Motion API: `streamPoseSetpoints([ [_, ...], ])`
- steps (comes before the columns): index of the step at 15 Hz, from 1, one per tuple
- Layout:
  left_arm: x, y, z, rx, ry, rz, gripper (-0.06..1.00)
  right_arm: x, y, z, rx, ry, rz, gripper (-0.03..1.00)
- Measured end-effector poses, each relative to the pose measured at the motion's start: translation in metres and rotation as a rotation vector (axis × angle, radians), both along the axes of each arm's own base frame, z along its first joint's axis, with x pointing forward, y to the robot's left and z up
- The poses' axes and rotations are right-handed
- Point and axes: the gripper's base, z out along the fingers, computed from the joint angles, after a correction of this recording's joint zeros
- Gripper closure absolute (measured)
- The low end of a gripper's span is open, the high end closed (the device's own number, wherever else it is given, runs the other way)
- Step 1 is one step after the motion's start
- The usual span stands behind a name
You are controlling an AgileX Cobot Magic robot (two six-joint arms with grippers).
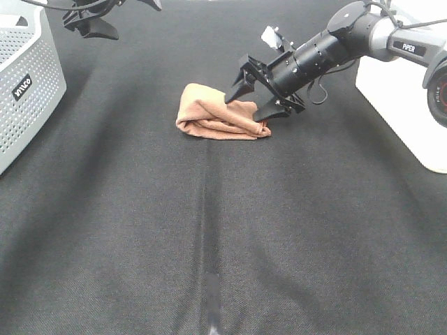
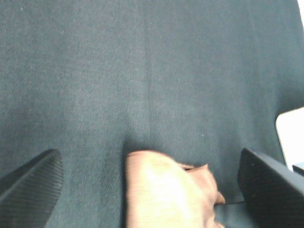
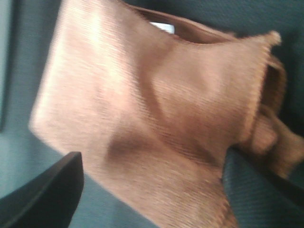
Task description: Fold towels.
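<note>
The towel [image 1: 220, 113] lies in a loosely folded bundle toward the far middle of the dark worktop [image 1: 209, 237], its layers bunched rather than squared, with one hemmed corner poking out on the side nearest the right arm. In the right wrist view a small white tag [image 3: 163, 27] peeks from under the top layer. The right claw [image 1: 253, 100] hangs just over that edge of the bundle with its jaws spread wide and nothing between them, angled down as though placed to take or press the loose corner. The left claw [image 1: 94, 24] sits well away at the far left, raised off the cloth, its jaws also apart and empty, probably parked clear. A white perforated basket [image 1: 24, 77] stands at the left edge and a white block [image 1: 401, 105] at the right; neither blocks the towel.
</note>
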Motion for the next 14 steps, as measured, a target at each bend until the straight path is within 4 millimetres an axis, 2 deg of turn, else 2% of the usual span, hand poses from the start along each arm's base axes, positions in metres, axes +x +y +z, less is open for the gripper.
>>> streamPoseSetpoints([
  [2,-0.008,-0.001,0.000,0.054,0.043,-0.083,0.01,-0.001,-0.006,0.005,-0.058,0.007,0.008,0.20],
  [3,-0.010,-0.001,0.003,0.068,0.046,-0.100,0.01,-0.003,-0.010,0.017,-0.094,-0.007,0.023,0.20],
  [4,-0.018,0.000,0.010,0.110,0.075,-0.151,0.01,-0.006,-0.018,0.041,-0.136,-0.030,0.034,0.20],
  [5,-0.021,0.001,0.013,0.125,0.087,-0.164,0.00,-0.008,-0.020,0.051,-0.149,-0.038,0.039,0.20],
  [6,-0.028,0.002,0.022,0.145,0.109,-0.185,0.00,-0.015,-0.023,0.080,-0.176,-0.052,0.057,0.20],
  [9,-0.046,0.007,0.058,0.243,0.084,-0.198,0.00,-0.024,-0.030,0.122,-0.240,-0.097,0.021,0.20],
  [11,-0.061,0.000,0.088,0.326,0.010,-0.210,0.00,-0.033,-0.038,0.154,-0.302,-0.154,-0.018,0.20],
  [14,-0.092,-0.013,0.141,0.443,-0.120,-0.208,0.00,-0.062,-0.049,0.195,-0.368,-0.198,-0.038,0.20],
])
